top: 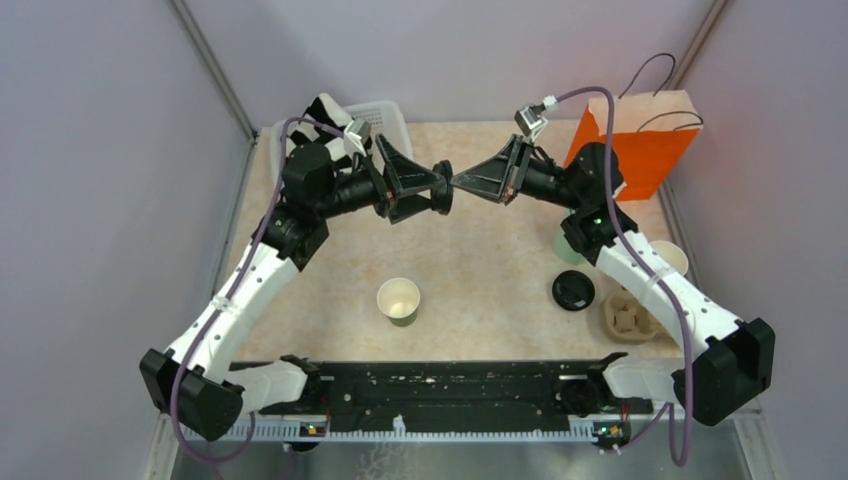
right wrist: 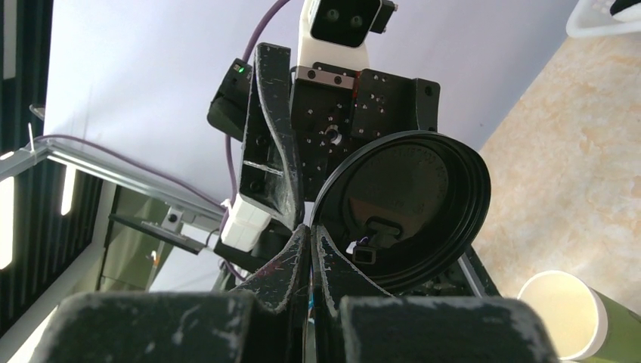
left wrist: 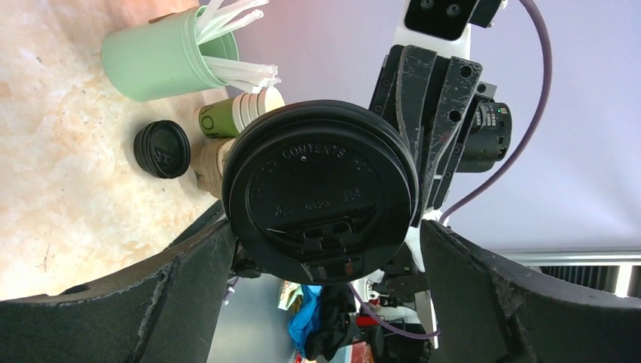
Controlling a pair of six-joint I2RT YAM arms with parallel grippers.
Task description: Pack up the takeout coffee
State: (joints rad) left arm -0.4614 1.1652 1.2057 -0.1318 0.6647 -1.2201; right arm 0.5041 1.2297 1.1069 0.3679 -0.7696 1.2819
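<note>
A black lid (top: 444, 186) hangs in mid-air between both grippers above the back of the table. My right gripper (top: 462, 182) is shut on its rim; its fingers (right wrist: 298, 249) pinch the edge and the lid's underside (right wrist: 404, 204) faces that camera. My left gripper (top: 430, 188) is open, one jaw on either side of the lid (left wrist: 321, 200), with a thin gap at the right jaw. A dark green cup (top: 399, 300) stands open at the front of the table, left of centre. A second lid (top: 573, 290) lies at the right. A second cup (top: 672, 256) stands behind the right arm.
An orange paper bag (top: 645, 150) stands at the back right. A mint tumbler of straws (left wrist: 162, 64) and a cardboard carrier (top: 628, 316) sit by the right arm. A white basket (top: 388, 118) is at the back left.
</note>
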